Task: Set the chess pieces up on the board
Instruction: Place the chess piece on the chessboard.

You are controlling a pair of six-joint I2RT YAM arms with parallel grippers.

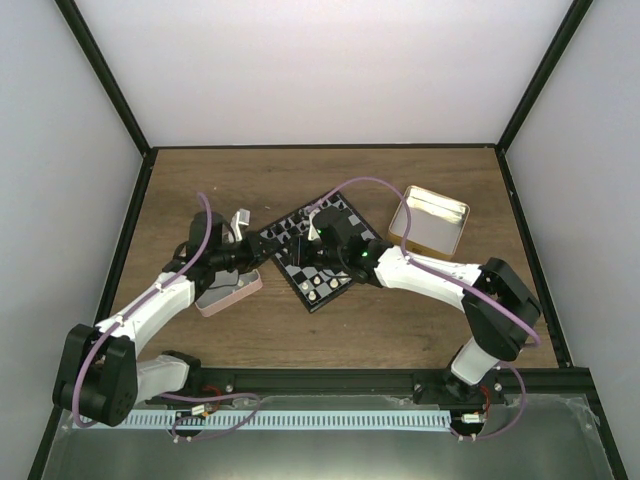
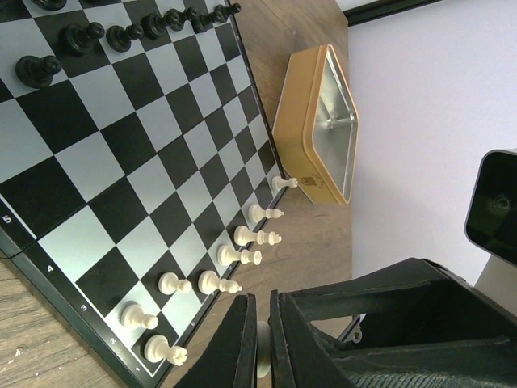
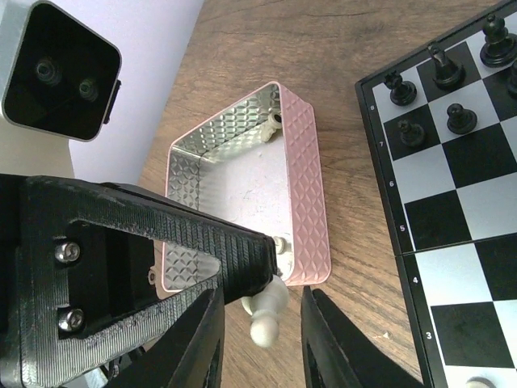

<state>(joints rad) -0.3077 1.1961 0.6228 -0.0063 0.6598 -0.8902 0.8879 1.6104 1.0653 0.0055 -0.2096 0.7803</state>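
Note:
A cream-white pawn (image 3: 265, 315) hangs above the wood beside the board (image 2: 121, 162), head down, with my left gripper (image 2: 260, 352) shut on it. My right gripper (image 3: 262, 347) is open, one finger on either side of that pawn and touching neither it nor the left fingers (image 3: 242, 255). In the top view the left gripper (image 1: 262, 256) and right gripper (image 1: 292, 254) meet over the board's (image 1: 328, 297) left edge. Several white pieces (image 2: 242, 256) stand along the board's near rim and several black pieces (image 2: 81, 36) along the far side.
A pink tin (image 3: 242, 186) lies open under the grippers, left of the board, with two small cream pieces (image 3: 271, 125) inside. A gold tin (image 1: 430, 222) sits open to the board's right. The right arm's body (image 2: 388, 323) fills the space beside my left fingers.

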